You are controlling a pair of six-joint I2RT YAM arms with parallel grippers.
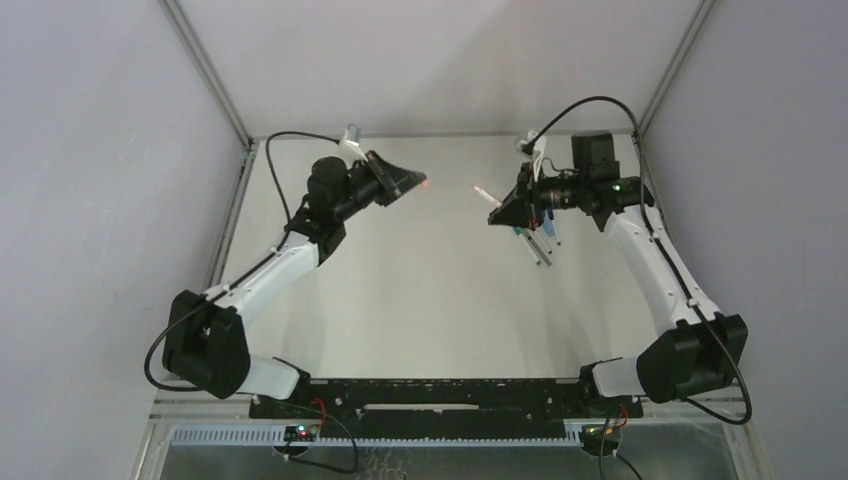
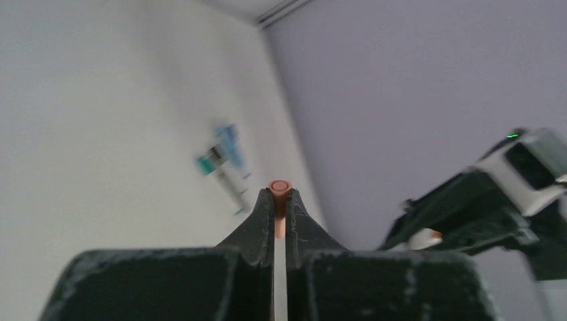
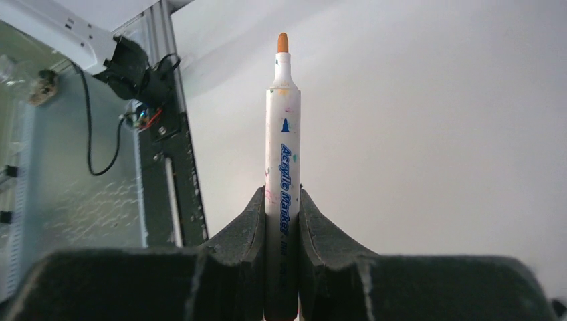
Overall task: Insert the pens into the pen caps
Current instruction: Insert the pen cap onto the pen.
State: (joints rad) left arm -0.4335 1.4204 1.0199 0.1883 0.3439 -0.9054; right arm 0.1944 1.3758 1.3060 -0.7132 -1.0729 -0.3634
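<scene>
My left gripper is shut on a salmon-pink pen cap, whose round open mouth points away from the camera. From above, this gripper hangs over the middle of the table's far half, with the cap at its tip. My right gripper is shut on a white pen marked "Acrylic Marker", its orange tip bare. In the top view this pen sticks out leftwards from the right gripper, toward the cap, with a gap between them. Other pens lie on the table under the right gripper.
The loose pens with teal and blue ends lie on the right half of the table. The right arm shows at the right of the left wrist view. A black rail with both arm bases runs along the near edge.
</scene>
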